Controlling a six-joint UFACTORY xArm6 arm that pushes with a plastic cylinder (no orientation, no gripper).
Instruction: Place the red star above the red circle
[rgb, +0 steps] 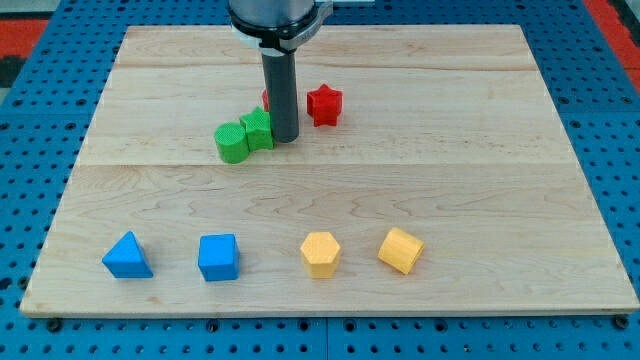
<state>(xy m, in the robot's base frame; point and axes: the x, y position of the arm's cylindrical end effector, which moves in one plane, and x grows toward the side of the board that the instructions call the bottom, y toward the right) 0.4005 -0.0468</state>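
The red star (324, 105) lies on the wooden board (500, 150) at the view's upper middle. The red circle (266, 99) is mostly hidden behind my rod; only a red sliver shows at the rod's left edge. My tip (285, 137) rests on the board just left of and slightly below the red star, touching or nearly touching the green star (257, 129). The green circle (231, 142) sits against the green star's left side.
Along the view's bottom stand a blue triangle (127, 256), a blue cube (218, 257), a yellow hexagon (321, 253) and a yellow cube (401, 250). A blue pegboard (30, 150) surrounds the board.
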